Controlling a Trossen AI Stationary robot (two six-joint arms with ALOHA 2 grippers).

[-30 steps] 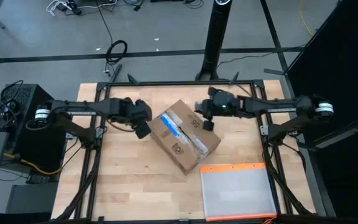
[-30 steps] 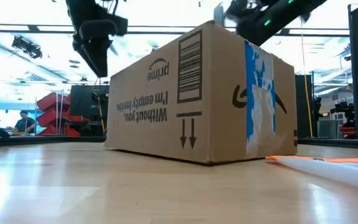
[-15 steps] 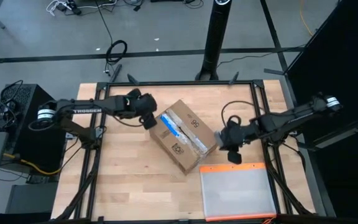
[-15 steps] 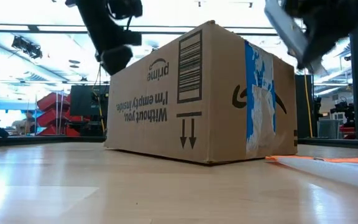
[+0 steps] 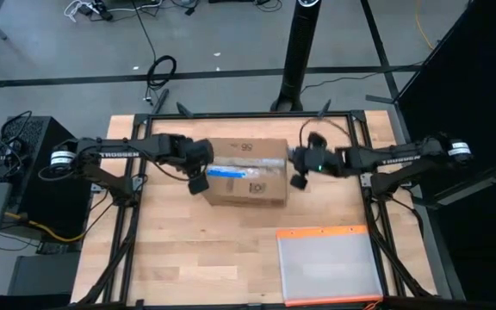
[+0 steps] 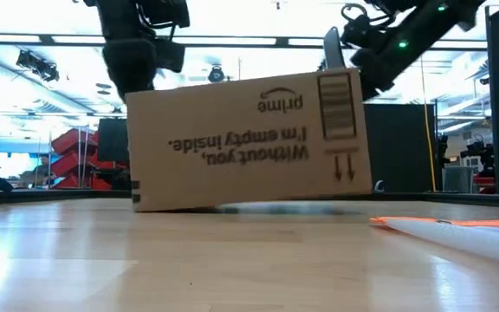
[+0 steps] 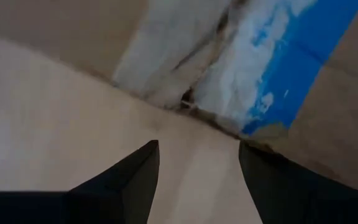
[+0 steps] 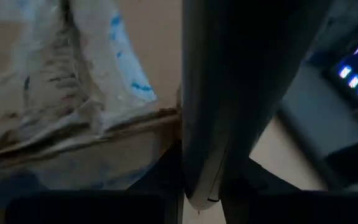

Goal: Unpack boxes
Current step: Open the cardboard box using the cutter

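Print on the cardboard box

The box (image 6: 249,143) shows, upside down on its long side in the low view, "prime" and below it "Without you, I'm empty inside." (a barcode block and two arrows stand beside them); in the high view its top (image 5: 246,148) bears "56".

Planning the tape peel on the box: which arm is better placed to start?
Probably the left. Its pincer sits at the box's left end, fingers spread toward the torn blue tape. The right pincer is at the opposite end.
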